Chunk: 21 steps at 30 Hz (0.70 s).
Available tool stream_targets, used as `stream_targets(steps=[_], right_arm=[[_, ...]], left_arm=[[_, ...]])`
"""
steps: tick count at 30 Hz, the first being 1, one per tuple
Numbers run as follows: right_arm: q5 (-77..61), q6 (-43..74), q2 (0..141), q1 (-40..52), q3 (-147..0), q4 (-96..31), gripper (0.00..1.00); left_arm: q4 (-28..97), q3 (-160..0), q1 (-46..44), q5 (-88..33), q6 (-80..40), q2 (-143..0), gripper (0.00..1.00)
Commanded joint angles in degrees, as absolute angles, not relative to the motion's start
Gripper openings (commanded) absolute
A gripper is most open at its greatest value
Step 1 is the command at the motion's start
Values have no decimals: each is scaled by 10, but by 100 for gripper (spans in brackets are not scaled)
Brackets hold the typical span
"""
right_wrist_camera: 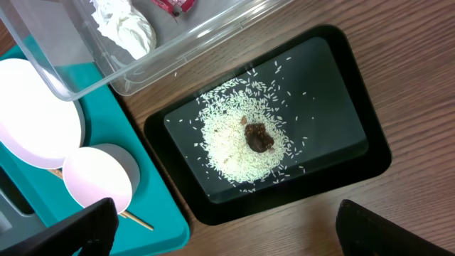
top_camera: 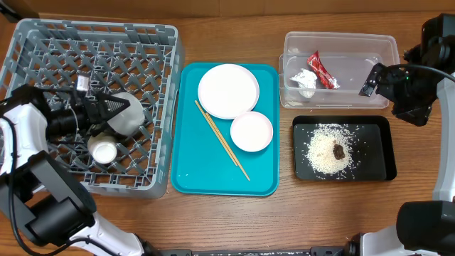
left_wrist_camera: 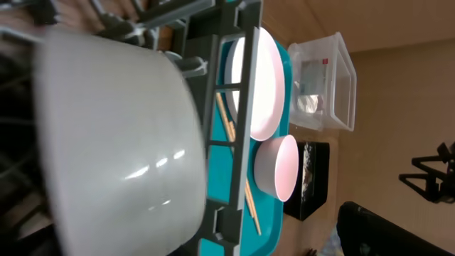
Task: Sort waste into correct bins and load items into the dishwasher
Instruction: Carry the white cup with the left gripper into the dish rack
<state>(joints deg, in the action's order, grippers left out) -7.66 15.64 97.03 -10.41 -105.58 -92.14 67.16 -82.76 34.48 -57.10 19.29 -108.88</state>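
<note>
My left gripper (top_camera: 108,112) reaches into the grey dish rack (top_camera: 92,30) and is open beside the tilted grey bowl (top_camera: 130,114), which fills the left wrist view (left_wrist_camera: 114,142). A white cup (top_camera: 103,150) lies in the rack beside it. The large plate (top_camera: 227,90), small bowl (top_camera: 251,131) and chopsticks (top_camera: 222,140) lie on the teal tray. The clear tub (top_camera: 338,43) holds the wrapper (top_camera: 323,70) and tissue (top_camera: 304,82). The black tray (top_camera: 384,153) holds rice (top_camera: 323,153) and a brown lump (top_camera: 339,150). My right gripper (top_camera: 371,80) is open and empty over the tub's right end.
The teal tray (top_camera: 213,178) lies between the rack and the bins. In the right wrist view my open fingers (right_wrist_camera: 227,235) hang above the teal tray and bare wood in front of the black tray (right_wrist_camera: 355,99). My arm bases stand at both lower corners.
</note>
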Motion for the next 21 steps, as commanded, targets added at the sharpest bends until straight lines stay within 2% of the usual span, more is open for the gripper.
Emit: stream_targets(steps=[1,5,12,16,21], right_arm=[[-79,156,966,-103,-1058,-919,100],[-80,156,966,-103,-1058,-919,100],[-79,156,966,-103,-1058,-919,100],[-80,156,966,-103,-1058,-919,100],[-79,156,966,-103,-1058,-919,100]], left_arm=[[673,-838,368,-535,172,-1049,100],[673,-851,377,-444,119,-1009,100],[671,-854,351,-447,113,-928,100],[662,-854,289,-426,111,-883,100],[626,-854,155,-353,67,-851,100]])
